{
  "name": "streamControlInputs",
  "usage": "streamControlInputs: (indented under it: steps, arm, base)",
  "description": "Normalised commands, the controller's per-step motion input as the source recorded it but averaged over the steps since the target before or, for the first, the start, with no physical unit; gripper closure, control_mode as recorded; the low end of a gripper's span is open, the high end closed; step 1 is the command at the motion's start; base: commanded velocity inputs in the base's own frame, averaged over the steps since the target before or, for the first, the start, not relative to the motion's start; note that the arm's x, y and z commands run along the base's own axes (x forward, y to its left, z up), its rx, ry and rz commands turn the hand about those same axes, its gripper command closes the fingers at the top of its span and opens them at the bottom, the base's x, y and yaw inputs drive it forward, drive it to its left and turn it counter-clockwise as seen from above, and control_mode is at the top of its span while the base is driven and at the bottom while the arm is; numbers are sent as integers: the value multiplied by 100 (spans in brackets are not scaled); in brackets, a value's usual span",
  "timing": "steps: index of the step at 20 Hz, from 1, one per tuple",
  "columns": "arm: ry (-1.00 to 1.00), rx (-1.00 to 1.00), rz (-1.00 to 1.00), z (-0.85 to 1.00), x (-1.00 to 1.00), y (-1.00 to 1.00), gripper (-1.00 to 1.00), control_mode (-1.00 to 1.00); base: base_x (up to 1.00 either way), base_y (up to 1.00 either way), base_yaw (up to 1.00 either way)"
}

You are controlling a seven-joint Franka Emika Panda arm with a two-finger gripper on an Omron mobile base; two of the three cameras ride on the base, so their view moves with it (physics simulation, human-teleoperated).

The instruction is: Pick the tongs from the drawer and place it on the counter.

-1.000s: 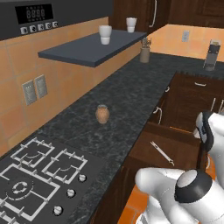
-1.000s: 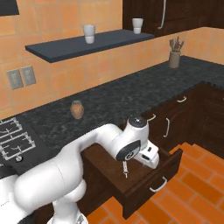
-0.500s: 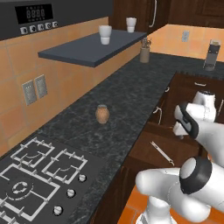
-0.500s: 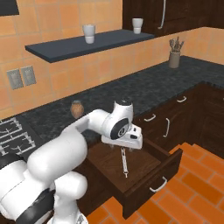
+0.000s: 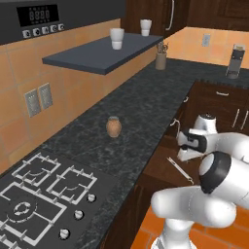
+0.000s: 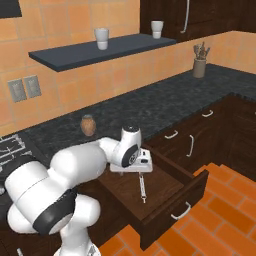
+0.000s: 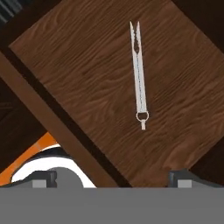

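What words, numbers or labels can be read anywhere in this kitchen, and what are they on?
Dark appliance display: pale digits, too blurred to read.
Row of round buttons below it: marks too small to read.
No readable text on the tongs, drawer, counter or clay jar.

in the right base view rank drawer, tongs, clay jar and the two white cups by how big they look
1. drawer
2. tongs, longest but very thin
3. clay jar
4. near cup and far cup: look alike, distance differs, so not ranked
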Motion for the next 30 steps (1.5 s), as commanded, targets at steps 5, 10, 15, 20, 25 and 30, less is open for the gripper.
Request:
streamControlInputs:
  steps: [5,10,15,20,25,30]
  arm:
    - [2,0,5,-51,52,0,-100,-100]
    - [0,0,5,-52,47,-19,-100,-100]
    - [0,0,6,-53,44,-32,-100,-100]
    - [0,0,1,-56,34,-4,-100,-100]
    - [0,0,0,-56,30,-2,-100,-100]
    - [0,0,1,-45,20,-22,-100,-100]
  base:
    - [0,0,0]
    - [0,0,0]
    - [0,0,0]
    - [0,0,0]
    - [0,0,0]
    - [0,0,0]
